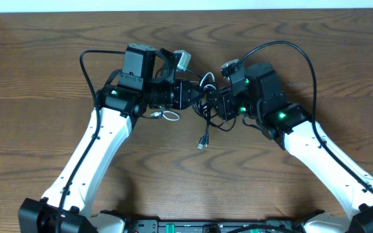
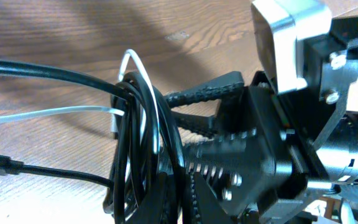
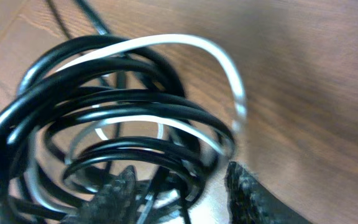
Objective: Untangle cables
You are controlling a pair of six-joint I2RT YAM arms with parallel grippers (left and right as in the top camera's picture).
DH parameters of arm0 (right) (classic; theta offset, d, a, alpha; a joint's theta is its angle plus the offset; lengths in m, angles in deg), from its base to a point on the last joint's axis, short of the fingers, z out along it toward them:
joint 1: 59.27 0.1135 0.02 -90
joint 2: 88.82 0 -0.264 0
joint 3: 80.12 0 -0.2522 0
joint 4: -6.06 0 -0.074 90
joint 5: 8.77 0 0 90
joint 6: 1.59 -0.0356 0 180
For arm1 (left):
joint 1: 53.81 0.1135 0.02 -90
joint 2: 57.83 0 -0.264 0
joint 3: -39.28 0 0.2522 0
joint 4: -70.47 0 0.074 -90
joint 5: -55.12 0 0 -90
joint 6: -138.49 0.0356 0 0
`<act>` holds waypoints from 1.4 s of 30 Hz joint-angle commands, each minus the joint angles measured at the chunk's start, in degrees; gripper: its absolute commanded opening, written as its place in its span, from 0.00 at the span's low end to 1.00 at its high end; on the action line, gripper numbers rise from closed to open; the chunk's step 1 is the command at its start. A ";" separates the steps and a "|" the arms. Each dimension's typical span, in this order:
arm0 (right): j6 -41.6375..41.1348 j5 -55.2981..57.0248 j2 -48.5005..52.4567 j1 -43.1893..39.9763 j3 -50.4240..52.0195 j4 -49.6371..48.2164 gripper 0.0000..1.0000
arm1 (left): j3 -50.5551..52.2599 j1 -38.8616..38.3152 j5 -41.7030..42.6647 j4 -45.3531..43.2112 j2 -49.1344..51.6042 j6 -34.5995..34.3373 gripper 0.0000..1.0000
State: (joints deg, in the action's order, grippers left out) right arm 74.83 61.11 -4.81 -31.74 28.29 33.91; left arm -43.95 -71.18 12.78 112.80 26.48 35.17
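— Left side first. What did you log?
— Left fingers (image 1: 197,97) clenched, reaching rightward over the middle of the brown wooden counter (image 1: 44,65). They appeared to be gripping the bundle of thin black and white cables (image 2: 135,149): in the left wrist view the coil stood upright right at them. A small loose loop of white cord (image 1: 168,115) lay on the counter just beside that wrist. I could not tell whether it ran into the bundle.
— And the middle?
— The bundle hung between the two arms, off the counter as far as I could judge. One black strand with a plug end (image 1: 201,145) trailed out of it toward the near edge and hung above the wood.
— Right side?
— Right fingers (image 3: 253,196) stood apart, set around the lower rim of the coil. Several black turns and the white cable (image 3: 213,50) lay between and ahead of them. Nothing was visibly pinched.
— How far along?
— Early, by my reading. No cable lay fully apart from the others. Black turns were stacked, with the white threaded through them. Only the trailing strand was partly free. Pulling each cord out and laying it by itself was all left to do.
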 commanded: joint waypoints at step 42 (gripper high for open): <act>-10.05 4.33 -13.38 -13.03 -0.94 4.00 0.32 | 0.09 -0.09 -10.51 7.50 -0.31 5.29 0.07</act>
State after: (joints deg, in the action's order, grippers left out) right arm 60.40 78.73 -19.78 -45.81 28.08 38.19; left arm -43.93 -71.07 -11.96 122.68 26.48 36.31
